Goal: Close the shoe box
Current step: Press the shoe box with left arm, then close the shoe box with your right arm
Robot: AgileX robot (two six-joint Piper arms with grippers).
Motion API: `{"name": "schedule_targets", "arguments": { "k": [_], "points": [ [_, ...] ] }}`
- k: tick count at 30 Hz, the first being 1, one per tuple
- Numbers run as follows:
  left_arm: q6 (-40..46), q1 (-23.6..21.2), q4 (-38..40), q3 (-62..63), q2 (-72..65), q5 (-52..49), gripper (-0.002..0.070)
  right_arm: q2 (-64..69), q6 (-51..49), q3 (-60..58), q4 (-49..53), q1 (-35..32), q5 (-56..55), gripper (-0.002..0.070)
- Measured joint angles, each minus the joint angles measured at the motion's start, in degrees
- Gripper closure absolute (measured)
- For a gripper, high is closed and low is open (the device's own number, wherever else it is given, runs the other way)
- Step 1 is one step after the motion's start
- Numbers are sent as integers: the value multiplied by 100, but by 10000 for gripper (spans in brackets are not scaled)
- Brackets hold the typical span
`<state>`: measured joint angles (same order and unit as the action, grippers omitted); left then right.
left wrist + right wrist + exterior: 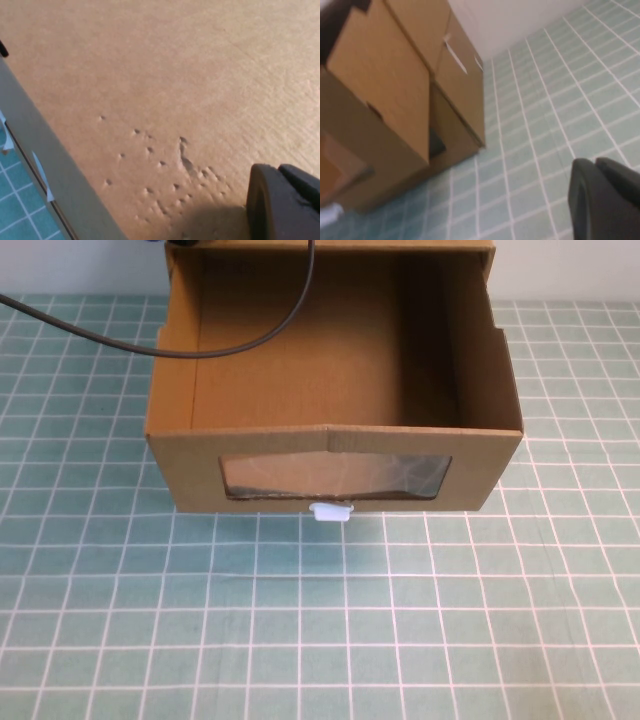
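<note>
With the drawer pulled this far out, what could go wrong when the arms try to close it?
1. The black cable hangs into the open brown corrugated-cardboard drawer box; pushing the drawer in could pinch or snag it.
2. The left pincer sits close against the cardboard, which already shows dents; more pressure may mark or crush the panel.
3. The right pincer hangs beside the box over the green gridded mat; a one-sided push might skew the drawer.

one shoe box [335, 455], one cable [150, 345], two end effectors
</note>
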<state>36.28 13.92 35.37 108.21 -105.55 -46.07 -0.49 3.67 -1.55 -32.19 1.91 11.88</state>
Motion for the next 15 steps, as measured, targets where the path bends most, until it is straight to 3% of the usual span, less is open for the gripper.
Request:
{"name": "schedule_targets", "arguments": {
  "k": [7, 12, 15],
  "points": [
    [0, 0, 0, 0, 0, -12, 680, 0, 0, 0, -946, 0, -829, 689],
    [0, 0, 0, 0, 0, -12, 680, 171, 0, 596, -939, 0, 460, 688],
    [0, 0, 0, 0, 0, -12, 680, 984, 0, 1488, -597, 0, 1820, 688]
  ]
}}
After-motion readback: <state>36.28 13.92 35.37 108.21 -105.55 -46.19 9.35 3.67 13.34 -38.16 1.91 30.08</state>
